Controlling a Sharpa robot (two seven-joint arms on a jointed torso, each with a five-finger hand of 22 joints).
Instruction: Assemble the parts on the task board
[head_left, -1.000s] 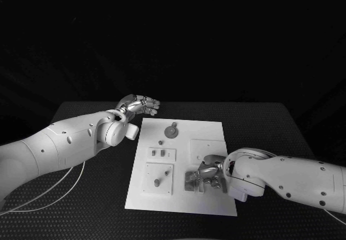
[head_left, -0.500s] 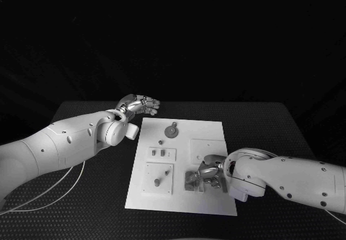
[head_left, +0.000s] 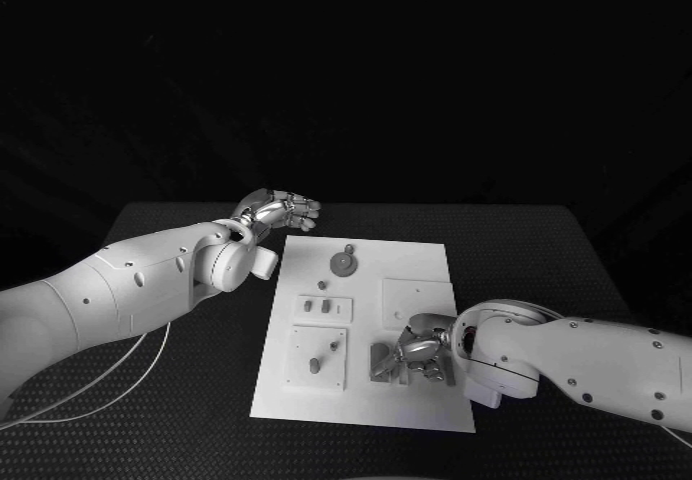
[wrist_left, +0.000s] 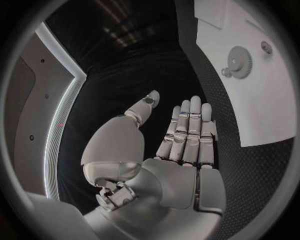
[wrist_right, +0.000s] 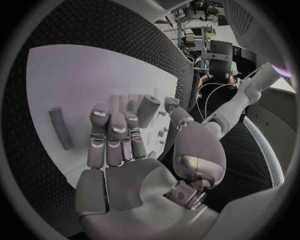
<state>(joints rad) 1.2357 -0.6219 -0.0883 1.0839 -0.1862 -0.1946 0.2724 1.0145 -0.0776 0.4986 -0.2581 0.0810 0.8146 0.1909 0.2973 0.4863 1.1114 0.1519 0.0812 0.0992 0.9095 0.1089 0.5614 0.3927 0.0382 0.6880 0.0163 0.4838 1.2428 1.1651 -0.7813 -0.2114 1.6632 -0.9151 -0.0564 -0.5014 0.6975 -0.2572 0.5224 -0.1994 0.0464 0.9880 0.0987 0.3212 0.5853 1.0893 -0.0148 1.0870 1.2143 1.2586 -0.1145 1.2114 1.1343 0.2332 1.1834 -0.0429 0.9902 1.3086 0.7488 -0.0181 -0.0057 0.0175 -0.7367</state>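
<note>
My right hand (head_left: 415, 356) hovers over the board (head_left: 418, 260), fingers (wrist_right: 111, 131) together (grip unclear). My left hand (head_left: 283, 210) hovers beside it, fingers straight, holding nothing.

Pretty dim all round with a black backdrop, only the white task board (head_left: 364, 330) catches light, wrist views bend hard at the rims.

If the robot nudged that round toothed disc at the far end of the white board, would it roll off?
Probably not. The gear seems to lie flat on the task board, so it would likely slide rather than roll. It looks small, rigid and light. Its toothed rim should give fingers some grip.
</note>
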